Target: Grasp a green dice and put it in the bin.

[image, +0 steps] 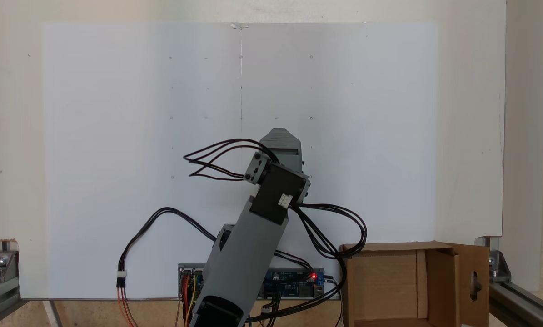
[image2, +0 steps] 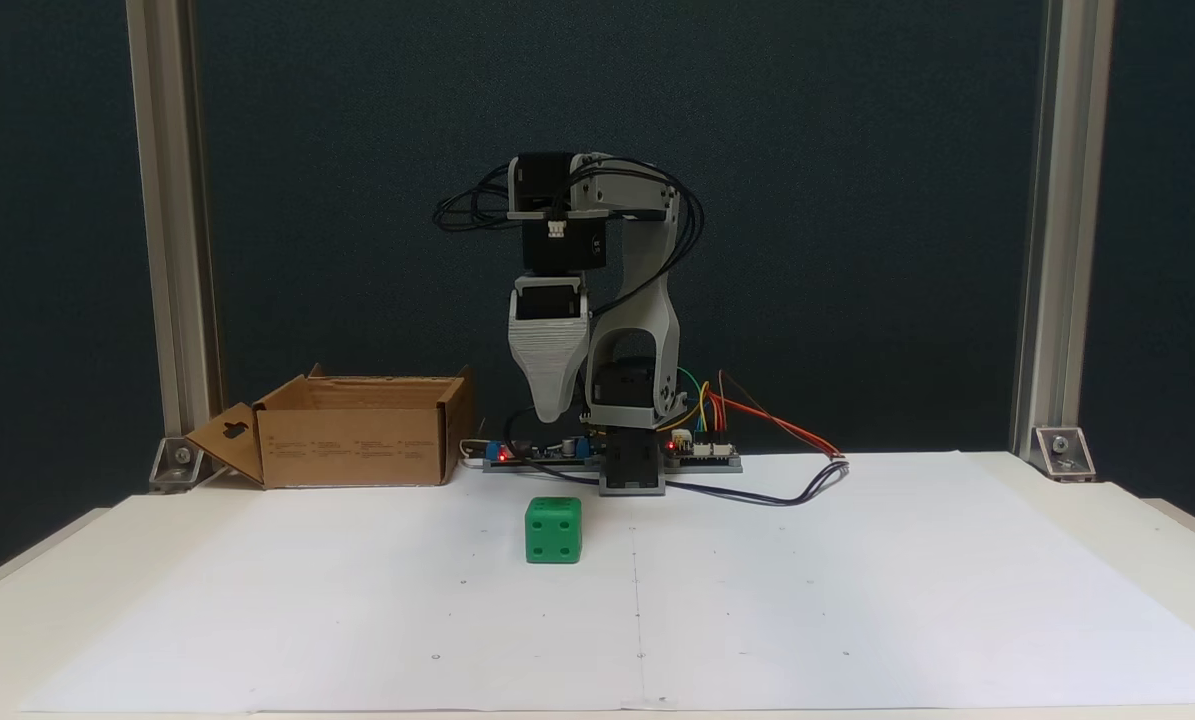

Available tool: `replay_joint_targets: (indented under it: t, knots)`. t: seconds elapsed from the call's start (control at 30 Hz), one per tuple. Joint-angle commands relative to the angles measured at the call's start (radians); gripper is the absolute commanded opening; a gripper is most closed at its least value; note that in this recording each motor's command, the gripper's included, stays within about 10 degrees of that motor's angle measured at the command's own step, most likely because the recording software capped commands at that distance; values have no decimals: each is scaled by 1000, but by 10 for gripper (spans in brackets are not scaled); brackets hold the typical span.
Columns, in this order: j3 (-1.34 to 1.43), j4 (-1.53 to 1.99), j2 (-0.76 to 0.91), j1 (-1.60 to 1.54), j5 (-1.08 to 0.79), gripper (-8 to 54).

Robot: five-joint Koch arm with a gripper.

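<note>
The green dice [image2: 553, 530] sits on the white paper a little in front of the arm's base, its front face showing several pips. My gripper [image2: 548, 412] hangs pointing down above and just behind the dice, clear of it, with nothing seen in it. A single grey finger [image2: 547, 360] shows, so the jaws' gap is hidden. From above, the gripper [image: 279, 134] and the arm cover the spot where the dice lies. The bin [image2: 352, 450], a brown cardboard box with a slotted flap, stands left of the base; in a fixed view the bin [image: 391, 247] is at the bottom right.
A controller board [image2: 702, 452] with red lights and loose black cables [image2: 787, 492] lies by the base. Aluminium posts [image2: 169, 250] stand at both back corners. The white paper sheet [image2: 857, 600] covers the table toward the front edge.
</note>
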Motion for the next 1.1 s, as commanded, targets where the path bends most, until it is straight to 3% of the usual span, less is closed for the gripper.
replay_joint_targets:
  t: [0.0,0.3,1.07]
  knots:
    - [-97,0,6,-12,26,454]
    - [-104,-3,6,-21,110,446]
    - [-141,-11,-126,-32,117,453]
